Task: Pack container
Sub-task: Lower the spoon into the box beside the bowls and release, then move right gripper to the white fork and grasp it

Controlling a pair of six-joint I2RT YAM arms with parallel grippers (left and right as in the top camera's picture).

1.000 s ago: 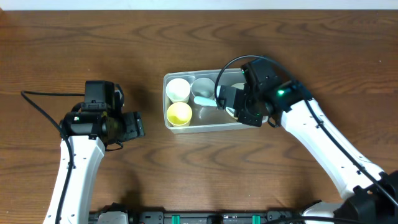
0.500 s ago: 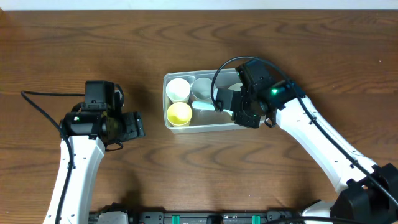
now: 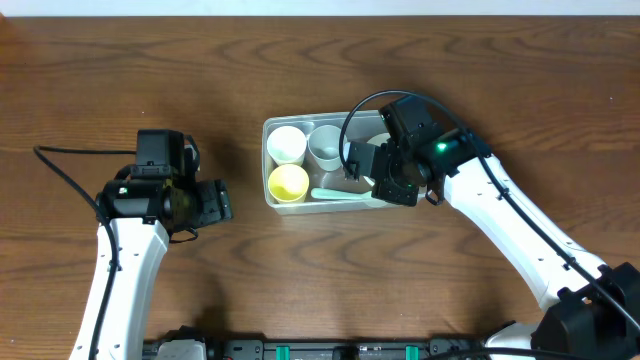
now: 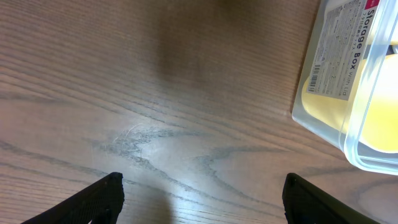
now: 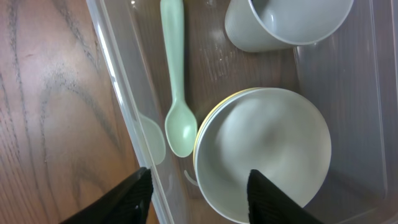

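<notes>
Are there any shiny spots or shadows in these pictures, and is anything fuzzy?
Left wrist view: a pale shiny patch on the table, a dark shadow farther up, and the label on the container sharp enough to read. Right wrist view: the green spoon casts a faint reflection in the container's clear wall. Overhead view: even light, nothing fuzzy.

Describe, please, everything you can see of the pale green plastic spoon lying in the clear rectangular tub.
The pale green plastic spoon is one smooth, matt piece: a slim straight handle widening into a small oval bowl. It lies flat on the floor of the clear rectangular plastic tub, lengthwise beside the long wall nearest the robot. Its bowl end sits close against the round white bowl; whether they touch is unclear. The open right gripper hovers above it, not holding it.
</notes>
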